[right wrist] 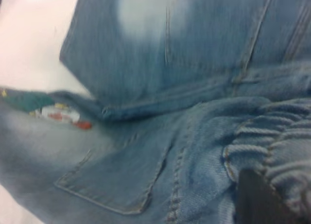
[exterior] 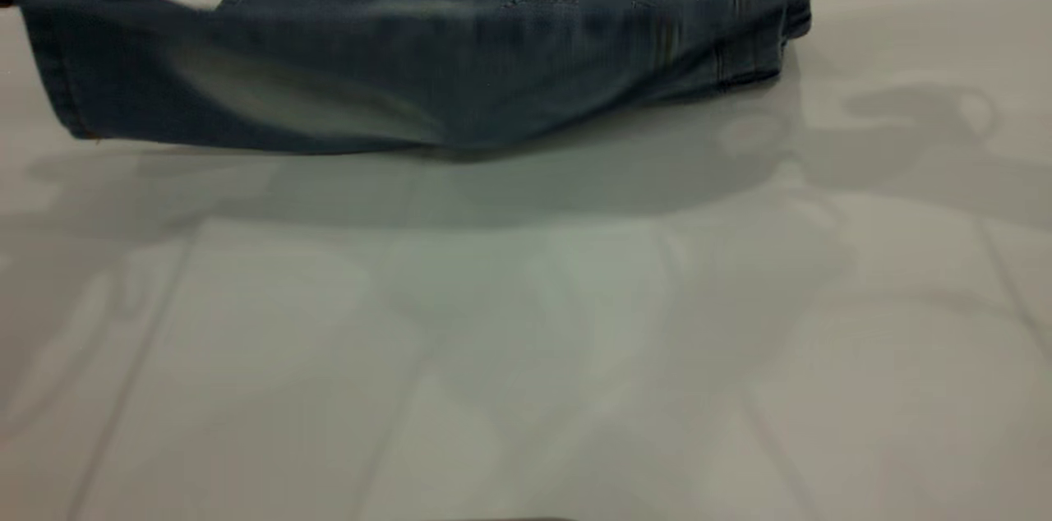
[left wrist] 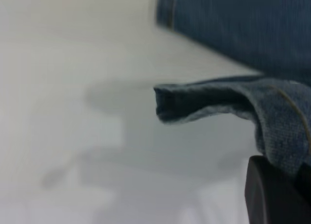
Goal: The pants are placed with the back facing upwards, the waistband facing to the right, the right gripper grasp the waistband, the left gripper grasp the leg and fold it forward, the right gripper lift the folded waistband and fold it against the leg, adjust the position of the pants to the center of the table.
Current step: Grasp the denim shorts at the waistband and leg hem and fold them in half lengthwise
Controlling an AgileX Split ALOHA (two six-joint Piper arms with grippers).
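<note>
The pants [exterior: 394, 69] stretch across the upper part of the exterior frame, held up at both ends and sagging in the middle, where the cloth touches the surface [exterior: 526, 357]. That fits the lengthwise fold: one leg [exterior: 123, 69] is being carried over the other, whose plain far edge shows as a straight line along the top centre.

The waistband [right wrist: 272, 136], gathered and ribbed, fills the lower right of the right wrist frame, where a dark finger of the right tool [right wrist: 262, 199] shows beneath it, pinching that end. In the exterior frame this tool is only a dark shape at the top right edge, with the denim rising to it.

At the far left edge the leg's hem is raised off the surface. The left wrist frame shows a flap of denim draped over the left tool [left wrist: 277, 195] at the lower right corner, so it looks clamped on the leg. A scrap of green and red print peeks out at the left of the right wrist frame.

Around the pants the surface carries only the arms' shadows. Nothing blocks the fold; the slack middle could bunch.
</note>
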